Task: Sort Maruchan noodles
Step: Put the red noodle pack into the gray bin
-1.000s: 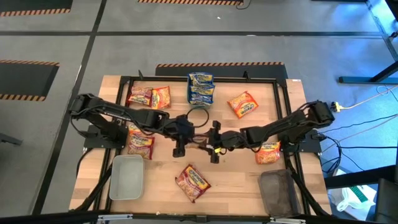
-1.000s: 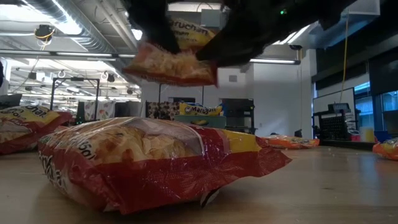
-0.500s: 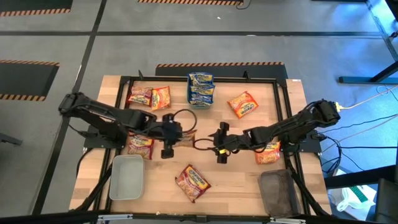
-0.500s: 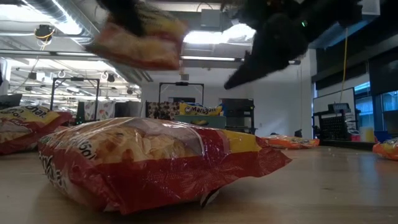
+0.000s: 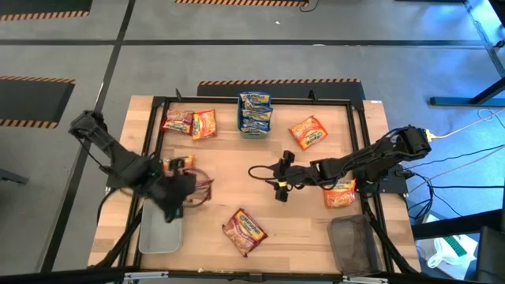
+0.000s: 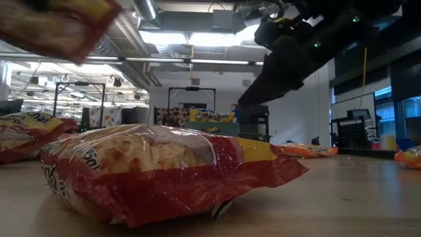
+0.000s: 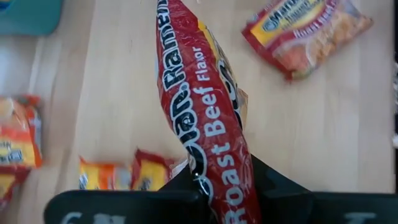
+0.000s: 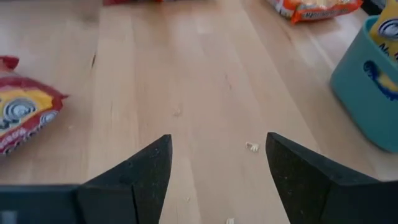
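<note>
A red Roast Beef packet (image 7: 202,134) is pinched between the fingers of the left gripper (image 5: 175,192), held above the table's left side, near the grey tray (image 5: 160,233). The right gripper (image 8: 217,168) is spread and empty near the table (image 5: 229,158) centre. Other packets are scattered around.

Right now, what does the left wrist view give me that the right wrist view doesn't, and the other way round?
Only the left wrist view shows the left gripper shut on a red Roast Beef packet. Only the right wrist view shows the right gripper open and empty over bare wood. Both show the teal bin and the wooden table with loose packets lying on it.
</note>
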Controlling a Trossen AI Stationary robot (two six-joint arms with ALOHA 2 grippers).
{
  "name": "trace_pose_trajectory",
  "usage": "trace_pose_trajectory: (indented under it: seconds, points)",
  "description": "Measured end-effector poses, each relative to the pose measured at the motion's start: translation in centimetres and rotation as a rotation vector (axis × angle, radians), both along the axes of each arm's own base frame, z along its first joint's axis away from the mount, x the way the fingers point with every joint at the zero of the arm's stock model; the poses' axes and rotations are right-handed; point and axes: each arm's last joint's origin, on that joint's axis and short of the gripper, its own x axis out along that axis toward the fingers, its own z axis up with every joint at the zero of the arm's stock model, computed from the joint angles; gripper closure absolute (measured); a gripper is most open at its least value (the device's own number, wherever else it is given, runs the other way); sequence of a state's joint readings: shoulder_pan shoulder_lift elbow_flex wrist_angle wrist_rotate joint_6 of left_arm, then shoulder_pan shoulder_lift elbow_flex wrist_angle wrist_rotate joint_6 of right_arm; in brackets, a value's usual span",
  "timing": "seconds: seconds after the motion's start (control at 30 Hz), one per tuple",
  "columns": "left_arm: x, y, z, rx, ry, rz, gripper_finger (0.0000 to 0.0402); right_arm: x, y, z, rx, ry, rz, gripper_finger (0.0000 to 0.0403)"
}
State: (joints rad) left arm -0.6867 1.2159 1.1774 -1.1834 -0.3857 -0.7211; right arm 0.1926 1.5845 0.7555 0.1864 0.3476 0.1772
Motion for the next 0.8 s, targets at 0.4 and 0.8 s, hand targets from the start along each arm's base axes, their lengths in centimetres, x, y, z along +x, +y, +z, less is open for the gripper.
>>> trace_pose_trajectory:
  seconds: [0.4,0.8]
  points:
    - [-7.3,-4.3,-0.4,-0.061,-0.001,0.078,0.038,0.5,-0.8,0.4,0.027,-0.056,-0.008,0.0159]
    - [-11.4,-5.3,-5.0,-0.047,-0.004,0.155,0.0381,0.7,-0.8,0.8,0.035,-0.103,-0.004,0.0159]
